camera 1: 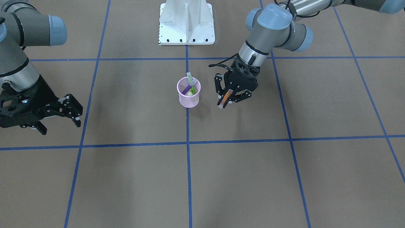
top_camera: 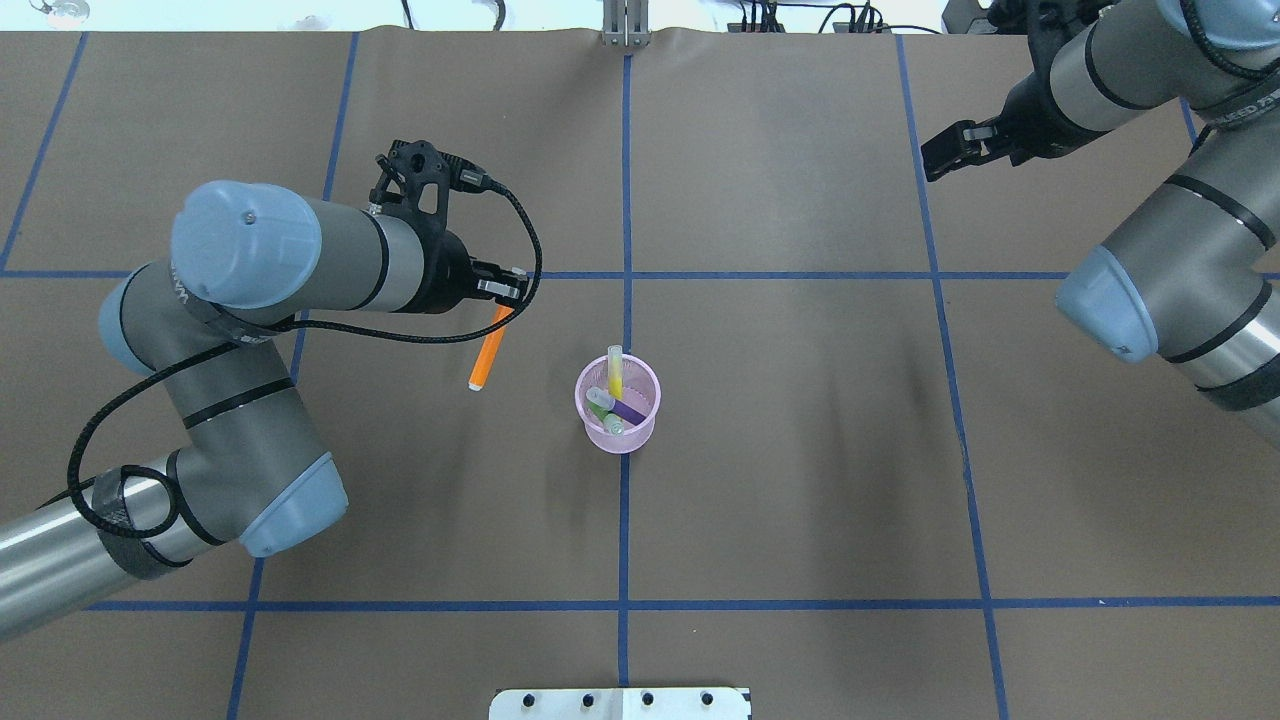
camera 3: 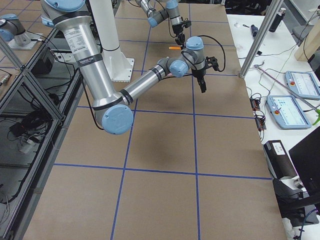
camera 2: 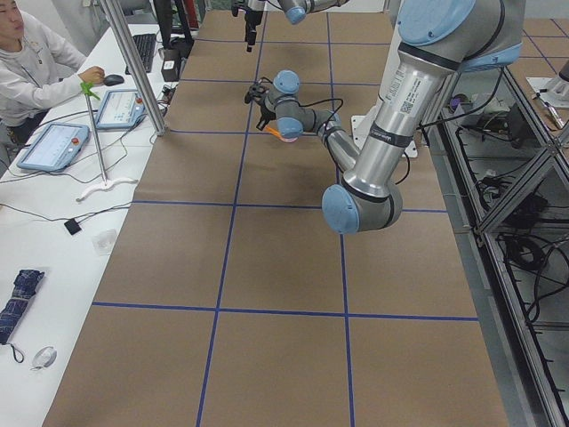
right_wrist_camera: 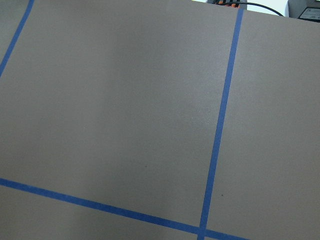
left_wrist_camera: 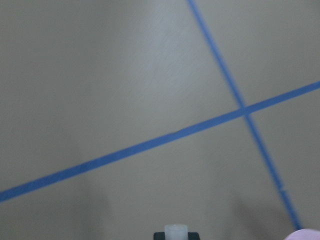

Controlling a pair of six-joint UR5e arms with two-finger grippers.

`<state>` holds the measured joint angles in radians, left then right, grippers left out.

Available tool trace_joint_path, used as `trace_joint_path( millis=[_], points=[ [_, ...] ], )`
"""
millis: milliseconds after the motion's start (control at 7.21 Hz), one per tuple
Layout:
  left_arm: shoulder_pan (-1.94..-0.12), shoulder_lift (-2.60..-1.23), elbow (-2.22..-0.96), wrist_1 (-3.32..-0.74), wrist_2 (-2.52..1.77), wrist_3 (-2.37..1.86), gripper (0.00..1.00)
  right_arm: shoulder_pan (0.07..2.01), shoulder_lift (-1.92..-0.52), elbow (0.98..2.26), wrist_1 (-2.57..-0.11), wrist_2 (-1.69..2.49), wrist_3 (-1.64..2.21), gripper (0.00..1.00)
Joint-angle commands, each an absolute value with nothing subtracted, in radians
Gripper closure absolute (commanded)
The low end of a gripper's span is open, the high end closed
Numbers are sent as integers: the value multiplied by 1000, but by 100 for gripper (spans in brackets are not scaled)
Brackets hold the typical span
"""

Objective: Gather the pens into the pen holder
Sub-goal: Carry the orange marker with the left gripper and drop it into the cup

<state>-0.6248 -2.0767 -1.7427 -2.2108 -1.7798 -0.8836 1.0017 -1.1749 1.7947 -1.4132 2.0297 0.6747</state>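
Here is the small round pink wire-mesh pen holder (top_camera: 620, 446), upright on the brown paper-covered table (camera 1: 133, 177), right on one line of the blue tape grid (top_camera: 627, 200) that squares off the surface. Inside it lean a purple pen (top_camera: 631, 409) and a yellow-green pen (top_camera: 615, 380), pale caps poking above the rim. Just to the robot's left of the cup, the left gripper (camera 1: 225, 103) has its fingers clamped tight on the slim orange pen (top_camera: 489, 352), which slants down from the jaws. Well off to the cup's other side, the right gripper (camera 1: 60, 123) hangs with its jaws spread wide and nothing between them. Behind the cup sits the robot's white base plate (camera 1: 186, 28). Beyond the table's left end, far from the cup, a seated person in white (camera 2: 27, 62) is at a side desk with tablets (camera 2: 53, 147).
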Motion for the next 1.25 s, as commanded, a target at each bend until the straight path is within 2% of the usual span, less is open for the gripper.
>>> trace_joint_path(
  millis=[0,416,832,971,1109],
  points=[
    [-617,-2075,-1737,-2472,-1769,-877,100,1002,-1174,1795,-1413,2028,678,0],
    [-468,-2117,-1666,-2739,-1548,-723,100,1002,-1172,1795,-1411,2028,680,0],
    [-468,-2158,-1624,-2744,-1546,-719,100,1002,-1172,1795,-1411,2028,680,0],
    [-468,-2161,-1618,-2743,-1546,-719,97,1002,-1172,1793,-1411,2026,680,0],
    [-468,-2161,-1608,-2743,-1545,-719,84,1002,-1172,1795,-1411,2026,680,0]
  ],
)
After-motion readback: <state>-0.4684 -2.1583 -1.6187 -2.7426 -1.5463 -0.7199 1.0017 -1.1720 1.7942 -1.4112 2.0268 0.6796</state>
